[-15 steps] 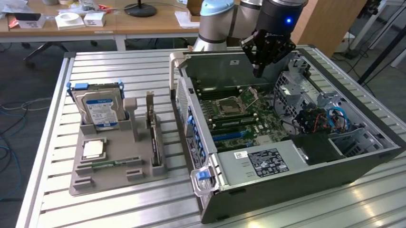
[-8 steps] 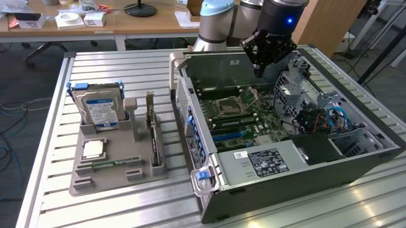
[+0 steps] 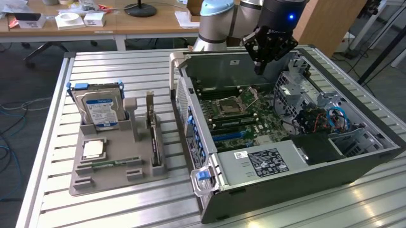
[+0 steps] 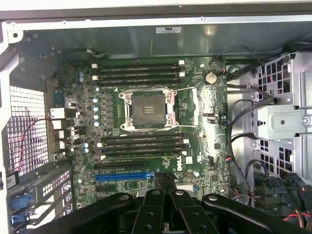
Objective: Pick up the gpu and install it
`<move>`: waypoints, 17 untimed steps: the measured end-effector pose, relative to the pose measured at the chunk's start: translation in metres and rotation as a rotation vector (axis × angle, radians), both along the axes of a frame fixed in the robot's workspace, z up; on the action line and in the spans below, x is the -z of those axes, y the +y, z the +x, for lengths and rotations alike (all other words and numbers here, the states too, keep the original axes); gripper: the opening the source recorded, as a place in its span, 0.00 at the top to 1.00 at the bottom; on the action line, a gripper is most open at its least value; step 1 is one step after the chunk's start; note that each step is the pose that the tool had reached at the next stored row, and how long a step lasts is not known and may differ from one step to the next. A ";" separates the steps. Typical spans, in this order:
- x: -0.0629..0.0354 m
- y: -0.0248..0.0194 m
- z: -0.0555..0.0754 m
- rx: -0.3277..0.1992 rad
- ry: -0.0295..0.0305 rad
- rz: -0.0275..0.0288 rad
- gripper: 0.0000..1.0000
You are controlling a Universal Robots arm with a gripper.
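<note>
Gripper (image 4: 165,181) hangs closed on nothing over the motherboard (image 4: 146,122) in the open case (image 3: 304,175), while the gpu (image 3: 154,137) stands on edge in the grey rack (image 3: 114,176) well apart, so I'd say pickup isn't started and needs opened fingers on that thin card.

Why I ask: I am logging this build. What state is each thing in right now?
computer case: lying on its side, panel off, open on top.
CPU socket: empty.
blue expansion slot: empty.
GPU: standing on edge in the grey holder, not held.
hard drive: upright in the grey holder.
gripper: shut, holding nothing, above the open case.
</note>
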State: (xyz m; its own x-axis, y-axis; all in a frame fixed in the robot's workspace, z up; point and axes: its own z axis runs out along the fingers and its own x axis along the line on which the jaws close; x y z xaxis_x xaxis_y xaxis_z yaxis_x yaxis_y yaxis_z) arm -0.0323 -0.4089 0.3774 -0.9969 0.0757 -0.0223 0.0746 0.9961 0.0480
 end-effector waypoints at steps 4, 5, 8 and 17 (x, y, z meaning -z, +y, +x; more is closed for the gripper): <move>0.0024 0.0100 0.000 0.000 0.0030 0.0004 0.90; 0.0027 0.0098 0.000 0.000 0.0034 0.0005 0.90; 0.0028 0.0040 0.000 0.000 0.0035 0.0006 0.90; 0.0127 -0.0110 0.000 0.000 0.0035 0.0013 0.90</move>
